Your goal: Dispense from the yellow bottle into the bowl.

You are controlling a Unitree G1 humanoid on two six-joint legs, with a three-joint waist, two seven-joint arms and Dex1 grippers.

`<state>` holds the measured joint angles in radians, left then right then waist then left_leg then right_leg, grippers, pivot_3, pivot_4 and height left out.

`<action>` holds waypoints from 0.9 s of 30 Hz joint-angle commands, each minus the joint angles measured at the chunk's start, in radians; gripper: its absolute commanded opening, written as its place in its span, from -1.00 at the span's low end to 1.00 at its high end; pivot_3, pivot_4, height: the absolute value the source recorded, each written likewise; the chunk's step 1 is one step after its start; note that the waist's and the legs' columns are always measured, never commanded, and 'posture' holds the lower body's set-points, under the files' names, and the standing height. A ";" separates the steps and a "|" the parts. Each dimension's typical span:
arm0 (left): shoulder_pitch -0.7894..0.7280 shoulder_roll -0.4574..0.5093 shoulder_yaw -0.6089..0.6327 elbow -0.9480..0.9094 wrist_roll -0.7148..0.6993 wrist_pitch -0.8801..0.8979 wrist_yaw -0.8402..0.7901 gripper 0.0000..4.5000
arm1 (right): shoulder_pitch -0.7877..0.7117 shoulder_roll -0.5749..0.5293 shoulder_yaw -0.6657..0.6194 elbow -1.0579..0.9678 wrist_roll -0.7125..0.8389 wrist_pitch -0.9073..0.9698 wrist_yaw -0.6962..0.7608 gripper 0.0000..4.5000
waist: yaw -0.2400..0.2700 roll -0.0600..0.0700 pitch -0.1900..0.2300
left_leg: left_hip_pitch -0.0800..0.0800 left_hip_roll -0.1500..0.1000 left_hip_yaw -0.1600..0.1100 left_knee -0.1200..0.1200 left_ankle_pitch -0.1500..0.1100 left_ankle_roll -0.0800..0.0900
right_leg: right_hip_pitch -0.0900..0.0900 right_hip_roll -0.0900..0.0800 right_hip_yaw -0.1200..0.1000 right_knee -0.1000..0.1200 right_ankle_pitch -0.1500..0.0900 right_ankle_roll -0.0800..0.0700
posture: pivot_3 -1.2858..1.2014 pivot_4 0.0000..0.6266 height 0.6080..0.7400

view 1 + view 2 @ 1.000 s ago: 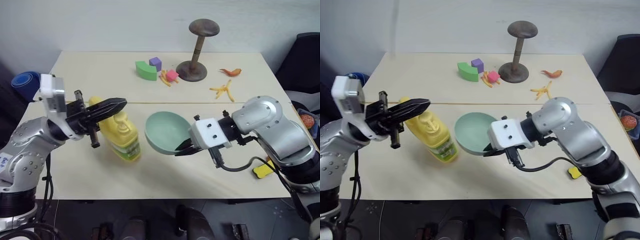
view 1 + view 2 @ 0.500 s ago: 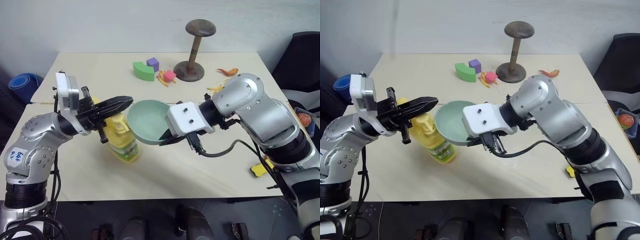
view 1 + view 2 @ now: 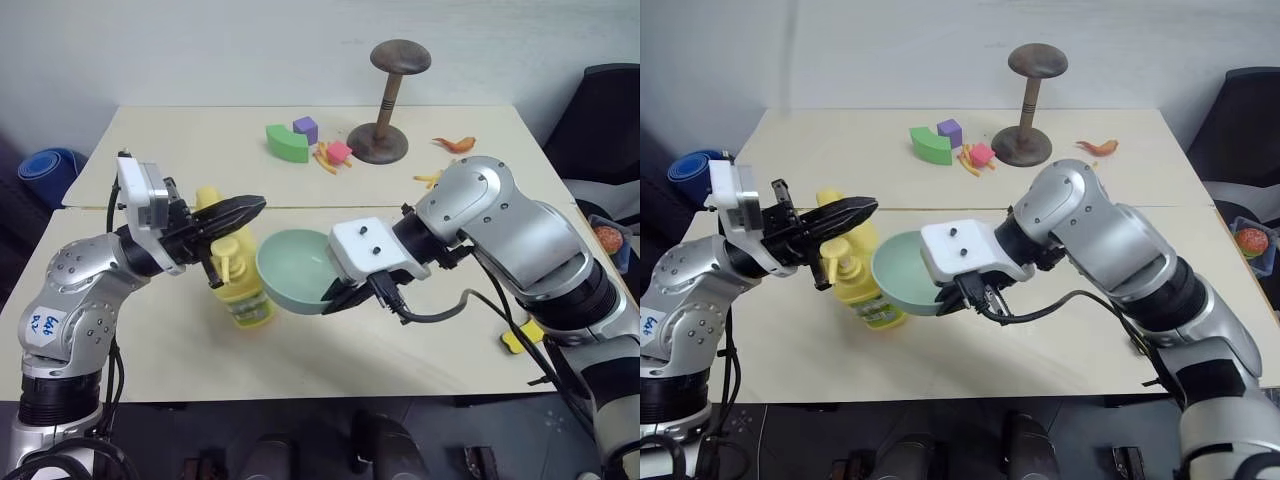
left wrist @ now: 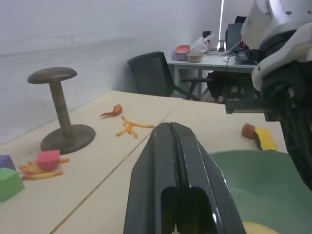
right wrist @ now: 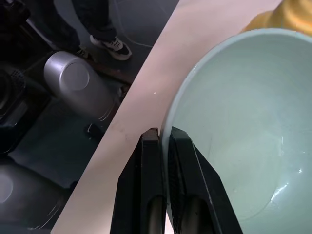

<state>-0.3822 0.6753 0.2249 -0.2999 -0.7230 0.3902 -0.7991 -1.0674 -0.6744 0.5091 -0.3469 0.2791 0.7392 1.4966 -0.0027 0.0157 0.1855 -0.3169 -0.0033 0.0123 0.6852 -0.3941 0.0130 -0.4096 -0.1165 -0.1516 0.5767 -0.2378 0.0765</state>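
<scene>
Rim of the bowl (image 5: 234, 97) sat pinched between the right gripper (image 5: 163, 141)'s fingers in the right wrist view, plainer than in the head views, where the bowl hung tilted beside the yellow bottle (image 3: 236, 280) on the table (image 3: 420, 340). The left gripper (image 3: 250, 208) (fingers pressed together, empty) hovered over the pump top, hiding part of it.

Yellow bottle (image 3: 236, 282) stands upright on the worktop; the pale green bowl (image 3: 292, 283), tilted, hangs lifted just beside it.
</scene>
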 commanded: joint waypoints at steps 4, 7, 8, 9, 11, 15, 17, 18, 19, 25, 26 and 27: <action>0.020 -0.035 0.073 0.030 -0.012 -0.026 0.026 -0.99 | 0.084 -0.068 -0.028 0.012 -0.036 -0.079 -0.025 -1.00 | 0.003 0.000 0.000 | -0.001 0.000 0.000 0.000 0.000 0.000 | -0.001 0.000 0.000 -0.001 0.000 0.000 | 0.03 -0.52 1.00; 0.019 -0.032 0.134 0.038 -0.053 -0.011 0.040 -0.99 | 0.169 -0.132 -0.026 0.063 -0.102 -0.153 -0.056 -1.00 | 0.007 -0.004 0.001 | -0.003 -0.001 -0.001 0.000 0.000 0.000 | 0.000 0.000 -0.002 -0.001 0.000 0.000 | 0.03 -0.52 1.00; 0.028 -0.020 0.152 0.045 -0.054 -0.010 0.030 -0.99 | 0.197 -0.152 -0.021 0.082 -0.127 -0.185 -0.063 -1.00 | 0.006 -0.004 0.001 | -0.003 -0.001 -0.001 0.000 0.000 0.000 | -0.001 0.000 -0.002 -0.002 0.000 0.000 | 0.03 -0.52 1.00; 0.041 -0.007 0.169 0.053 -0.046 -0.017 0.018 -0.99 | 0.225 -0.165 -0.022 0.098 -0.141 -0.201 -0.071 -1.00 | 0.005 -0.004 0.001 | -0.003 -0.001 -0.001 0.000 0.000 0.000 | -0.001 0.000 -0.003 -0.002 0.000 0.000 | 0.03 -0.52 1.00; 0.067 0.015 0.205 0.071 -0.044 -0.016 -0.002 -0.99 | 0.274 -0.178 -0.020 0.130 -0.172 -0.253 -0.086 -1.00 | 0.004 -0.004 0.001 | -0.003 -0.001 -0.001 0.000 0.000 0.000 | -0.001 0.000 -0.003 -0.002 0.000 0.000 | 0.03 -0.52 1.00; 0.175 0.058 0.264 0.118 -0.011 -0.034 -0.066 -0.99 | 0.350 -0.153 -0.010 0.212 -0.238 -0.335 -0.149 -1.00 | -0.003 -0.004 0.002 | -0.002 0.001 0.001 0.000 0.000 0.000 | -0.001 0.000 -0.003 -0.002 0.000 0.000 | 0.03 -0.52 1.00; 0.248 0.067 0.267 0.126 0.015 -0.055 -0.099 -0.99 | 0.383 -0.121 -0.014 0.252 -0.260 -0.378 -0.190 -1.00 | -0.001 -0.004 0.002 | -0.002 0.001 0.002 0.000 0.000 -0.001 | -0.001 0.001 -0.003 -0.001 0.000 0.000 | 0.03 -0.52 1.00; 0.279 0.068 0.268 0.128 0.024 -0.063 -0.112 -0.99 | 0.396 -0.104 -0.018 0.270 -0.272 -0.401 -0.212 -1.00 | 0.000 -0.004 0.002 | -0.002 0.001 0.002 0.000 0.000 -0.001 | -0.001 0.001 -0.003 -0.001 0.000 -0.001 | 0.03 -0.52 1.00; 0.312 0.068 0.265 0.126 0.038 -0.072 -0.124 -0.99 | 0.412 -0.083 -0.026 0.285 -0.266 -0.426 -0.225 -1.00 | 0.000 -0.004 0.002 | -0.002 0.001 0.001 0.000 0.000 -0.001 | -0.001 0.001 -0.003 -0.002 0.000 -0.001 | 0.03 -0.52 1.00; 0.454 0.045 0.217 0.112 0.116 -0.137 -0.165 -1.00 | 0.504 -0.020 -0.101 0.300 -0.227 -0.519 -0.279 -0.39 | 0.006 -0.004 0.002 | -0.004 0.001 -0.001 0.000 0.000 -0.001 | -0.001 0.000 -0.004 -0.003 0.000 -0.001 | 0.03 -0.52 1.00; 0.468 0.041 0.207 0.107 0.125 -0.144 -0.167 -1.00 | 0.520 -0.009 -0.124 0.297 -0.215 -0.551 -0.296 -0.24 | 0.007 -0.004 0.002 | -0.004 0.001 -0.001 0.000 0.000 -0.001 | -0.001 -0.001 -0.004 -0.003 0.000 -0.001 | 0.03 -0.52 1.00; 0.480 0.038 0.195 0.105 0.134 -0.151 -0.172 -1.00 | 0.537 -0.005 -0.145 0.287 -0.193 -0.559 -0.299 -0.08 | 0.008 -0.004 0.002 | -0.004 0.001 -0.001 0.000 -0.001 -0.001 | -0.001 -0.001 -0.004 -0.003 0.000 -0.001 | 0.03 -0.52 1.00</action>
<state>0.0886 0.7166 0.4264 -0.1556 -0.6071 0.2685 -0.9588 -0.5383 -0.6882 0.4300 -0.0325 0.0424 0.2223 1.2120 0.0049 0.0117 0.1871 -0.3205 -0.0022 0.0110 0.6850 -0.3946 0.0121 -0.4107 -0.1176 -0.1554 0.5734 -0.2376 0.0750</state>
